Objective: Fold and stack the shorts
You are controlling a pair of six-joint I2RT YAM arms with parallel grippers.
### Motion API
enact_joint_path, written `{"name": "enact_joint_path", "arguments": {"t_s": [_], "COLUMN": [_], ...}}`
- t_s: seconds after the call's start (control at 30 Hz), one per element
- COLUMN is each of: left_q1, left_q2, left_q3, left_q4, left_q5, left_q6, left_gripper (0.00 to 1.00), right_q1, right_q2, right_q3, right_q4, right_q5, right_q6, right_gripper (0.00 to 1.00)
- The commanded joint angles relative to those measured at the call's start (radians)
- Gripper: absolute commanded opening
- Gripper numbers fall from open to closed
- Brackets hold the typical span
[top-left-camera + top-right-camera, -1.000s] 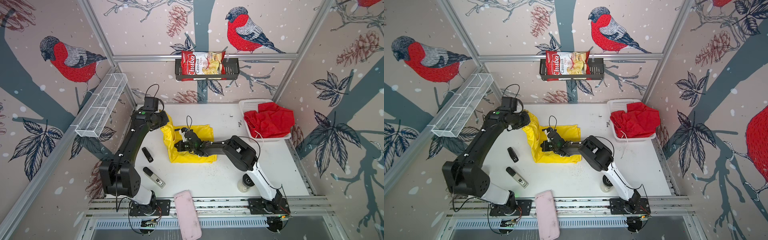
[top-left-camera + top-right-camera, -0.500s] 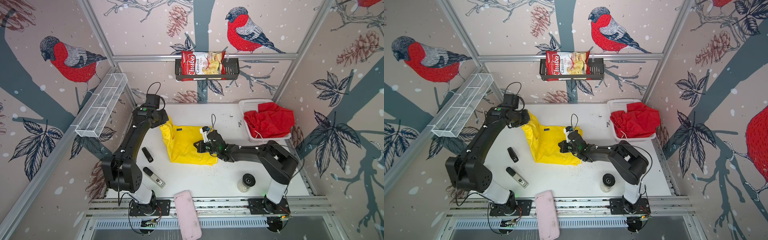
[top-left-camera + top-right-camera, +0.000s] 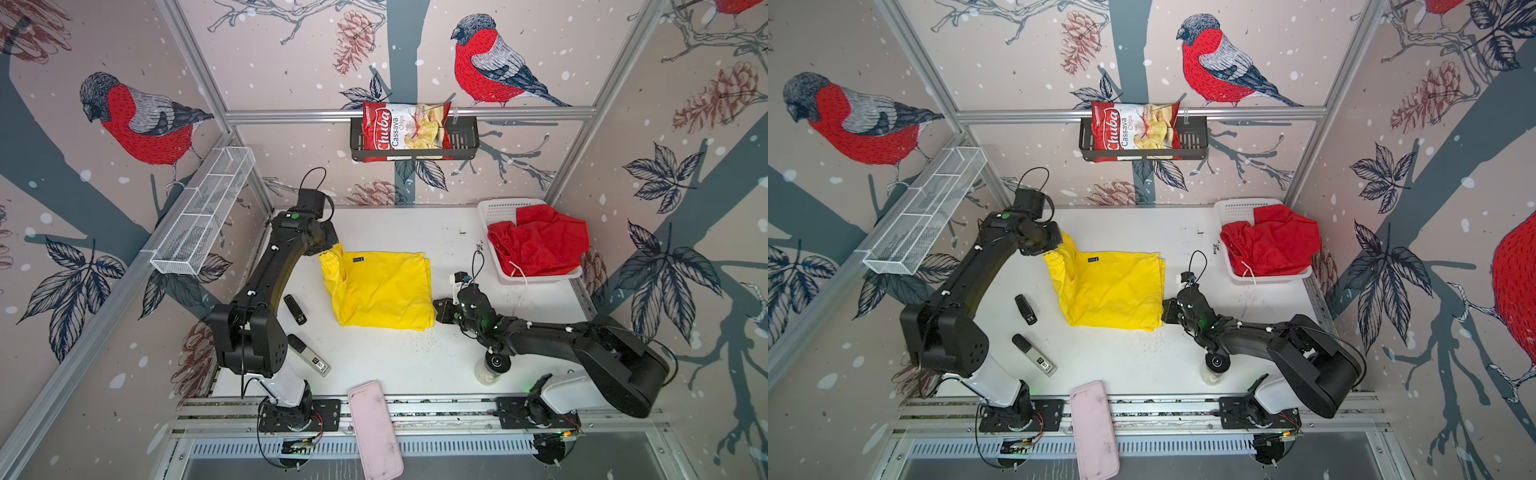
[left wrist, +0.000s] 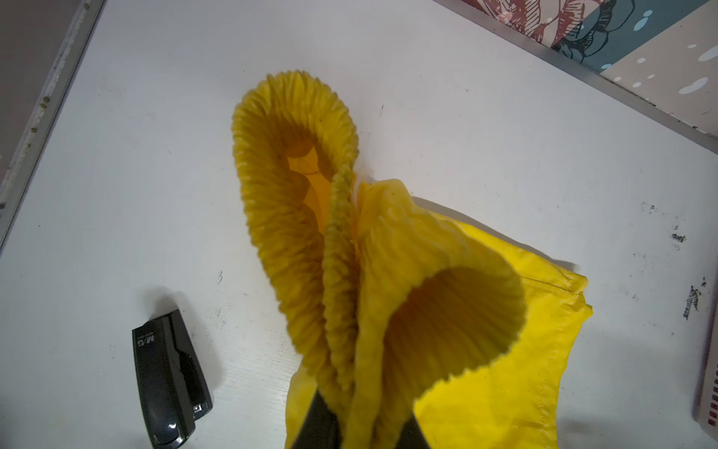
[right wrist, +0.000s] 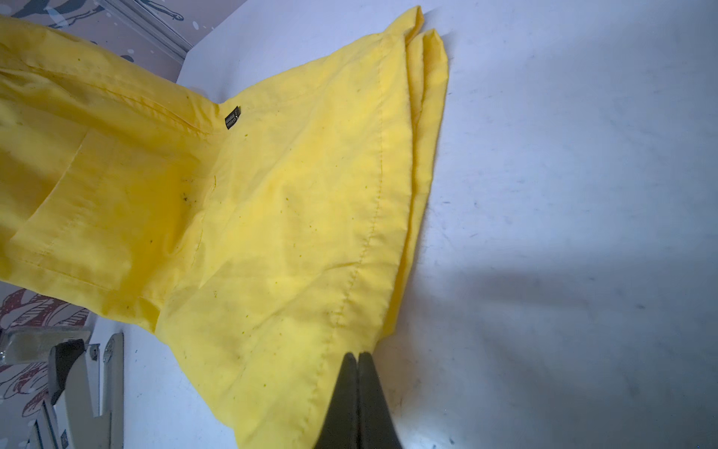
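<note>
Yellow shorts (image 3: 380,291) (image 3: 1113,291): lie in the middle of the white tabletop (image 3: 415,361), mostly flat, legs folded one over the other, small dark logo (image 5: 232,116) facing up.

Frilly waistband (image 4: 295,186): bunched up at the far left corner, lifted a little off the tabletop.

Left hand (image 4: 365,412): pinches that waistband between its two dark fingers.

Right hand (image 5: 358,365): fingers pressed tight together, tips right at the hem corner of the yellow shorts on the near right side. Cannot tell if any cloth is caught between them.

Red shorts (image 3: 540,245): sit in a crumpled heap in the white basket (image 3: 498,210) at the far right of the tabletop, well apart from the yellow pair. White string (image 3: 519,270): hangs over the basket's near edge.

Black stapler (image 3: 296,309) (image 4: 167,381): lies just left of the yellow shorts. Grey and black stick-shaped thing (image 3: 309,355): lies nearer the front. Small jar (image 3: 492,365): stands under the right arm. Pink case (image 3: 374,428): rests on the front rail.

Chips bag (image 3: 405,126): sits in a black rack on the back wall.
</note>
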Motion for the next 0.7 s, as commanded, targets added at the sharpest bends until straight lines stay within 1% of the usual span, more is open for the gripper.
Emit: {"name": "enact_joint_path", "arguments": {"t_s": [0.0,0.13,0.23,0.37,0.53,0.57,0.67], "left_q1": [-0.013,-0.032,-0.048,-0.072,-0.100,-0.108,-0.133], "left_q2": [0.004,0.008,0.024,0.045,0.074,0.079,0.100], "left_q3": [0.013,0.022,0.041,0.068,0.101,0.107,0.120], "left_q4": [-0.020,-0.023,-0.035,-0.047,-0.063,-0.063,-0.063], "left_q5": [-0.030,-0.048,-0.054,-0.070,-0.094,-0.099,-0.108], "left_q6": [0.009,0.004,0.004,0.007,0.005,0.003,-0.003], "left_gripper": [0.00,0.00,0.00,0.00,0.00,0.00,0.00], "right_q1": [0.002,0.039,0.067,0.068,0.115,0.125,0.140], "right_q2": [0.019,0.026,0.036,-0.033,-0.111,-0.113,-0.068], "right_q3": [-0.001,-0.011,-0.003,0.015,0.106,0.114,0.124], "right_q4": [0.068,0.087,0.036,-0.017,-0.130,-0.127,-0.107], "right_q5": [-0.034,-0.016,0.018,0.050,0.167,0.174,0.141], "right_q6": [0.034,0.027,0.012,-0.021,-0.068,-0.072,-0.049], "right_gripper": [0.00,0.00,0.00,0.00,0.00,0.00,0.01]}}
